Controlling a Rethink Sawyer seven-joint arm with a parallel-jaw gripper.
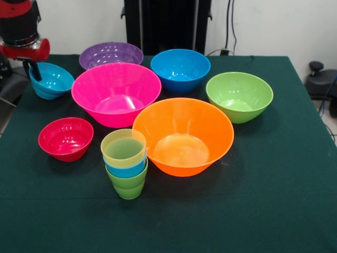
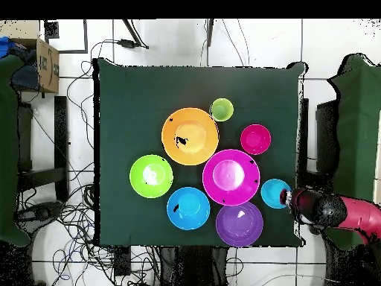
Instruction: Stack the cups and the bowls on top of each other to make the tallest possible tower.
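Note:
The tower [image 1: 125,164] stands at the front of the table: yellow cup [image 1: 124,148] in blue cup [image 1: 126,170] in green cup [image 1: 128,185]; it also shows in the overhead view [image 2: 221,109]. My gripper [image 1: 36,73] is at the far left, shut on the left rim of the small teal bowl [image 1: 52,81], which sits tilted. In the overhead view the gripper [image 2: 286,197] is at the teal bowl's [image 2: 272,192] right rim. The other bowls stand apart: orange [image 1: 183,136], pink [image 1: 116,93], purple [image 1: 110,54], blue [image 1: 180,69], green [image 1: 239,96], red [image 1: 66,138].
The table is covered by a dark green cloth [image 1: 274,200]. The robot pedestal [image 1: 167,23] stands at the far edge. The orange bowl sits close beside the tower. Cables lie on the floor around the table [image 2: 74,223].

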